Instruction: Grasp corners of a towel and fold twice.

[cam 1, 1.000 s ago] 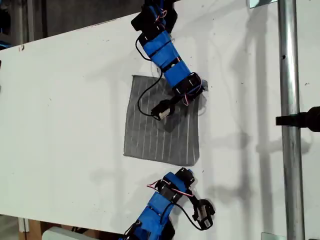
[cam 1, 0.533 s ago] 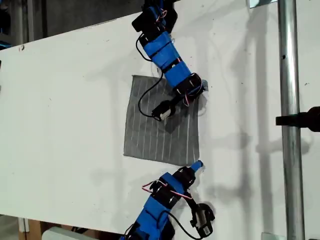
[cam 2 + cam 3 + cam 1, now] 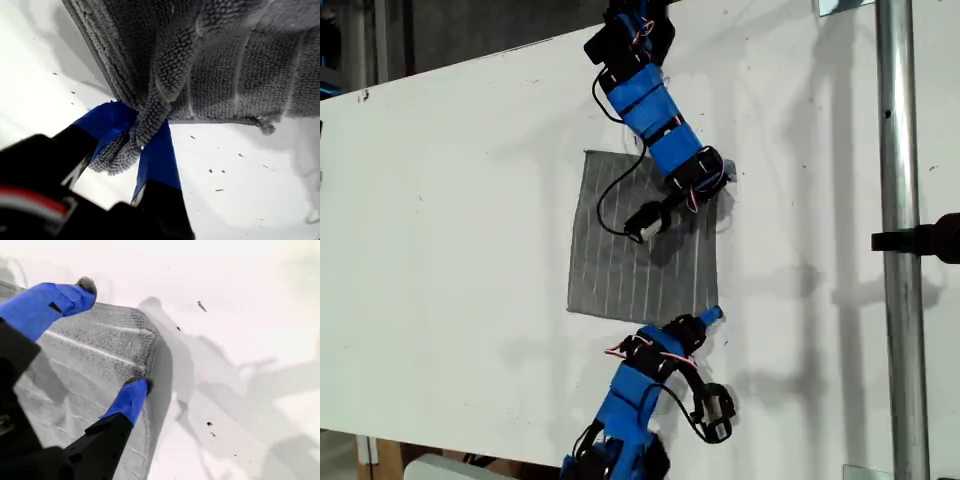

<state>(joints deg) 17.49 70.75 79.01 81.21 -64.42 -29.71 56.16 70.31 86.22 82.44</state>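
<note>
The grey striped towel [image 3: 635, 265] lies flat on the white table [image 3: 450, 250]. At its corner toward the exterior view's upper right, my first gripper [image 3: 720, 178] is shut on a bunched fold of the cloth. In the first wrist view the towel [image 3: 225, 75] is pinched between the blue fingers [image 3: 107, 122] of that gripper [image 3: 140, 131]. My second gripper [image 3: 712, 316] sits at the corner toward the exterior view's lower right. It [image 3: 112, 337] is open in the second wrist view, its fingertips [image 3: 132, 395] straddling the towel's corner [image 3: 145, 340].
A metal pole [image 3: 895, 240] with a black clamp [image 3: 920, 240] runs down the exterior view's right side. The table's far edge slants across the exterior view's upper left. A black cable [image 3: 610, 200] from the first arm hangs over the towel.
The second arm has swung up from the table's near edge, bringing its open gripper onto the towel's lower right corner in the exterior view. The first arm has stayed put.
</note>
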